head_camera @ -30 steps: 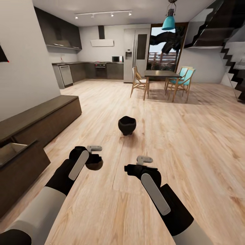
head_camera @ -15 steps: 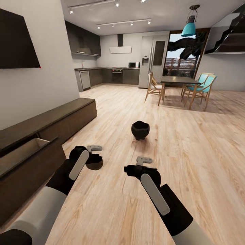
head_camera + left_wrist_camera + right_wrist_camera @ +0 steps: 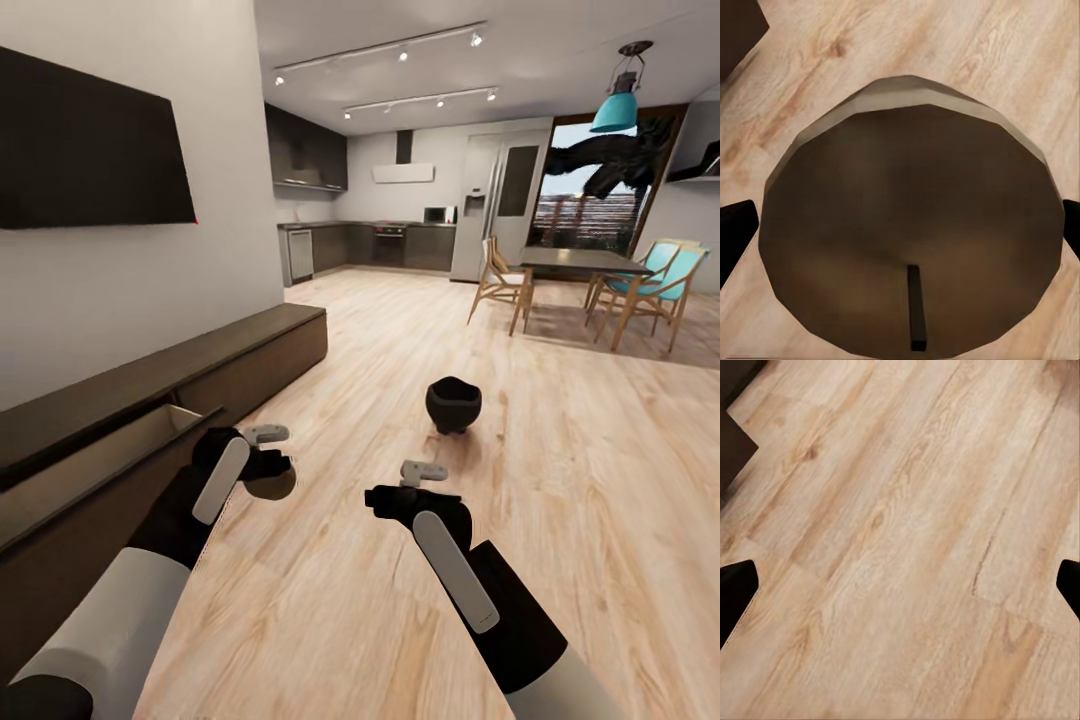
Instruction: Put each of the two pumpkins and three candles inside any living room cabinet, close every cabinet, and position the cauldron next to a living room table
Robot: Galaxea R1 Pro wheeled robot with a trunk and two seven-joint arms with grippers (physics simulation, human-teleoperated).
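My left gripper (image 3: 268, 462) clamps round brown object (image 3: 911, 225), identity unclear, mostly hidden behind wrist. Right gripper (image 3: 400, 487) spread wide, empty. Cauldron (image 3: 453, 403) at 1 o'clock, well apart. Cabinet (image 3: 150, 395) drawer open at 9 o'clock.

Brown round candle (image 3: 907, 232) held in left gripper (image 3: 262, 462); cabinet (image 3: 120, 420) drawer open; cauldron (image 3: 453, 404) upright on floor.

I am counting one cauldron (image 3: 453, 403) at twelve o'clock, one cabinet (image 3: 255, 355) at ten o'clock, one television (image 3: 90, 150), one dining table (image 3: 575, 262), three chairs (image 3: 497, 285) (image 3: 645, 282) (image 3: 690, 268), one hanging lamp (image 3: 615, 108), and one round brown object (image 3: 907, 225).
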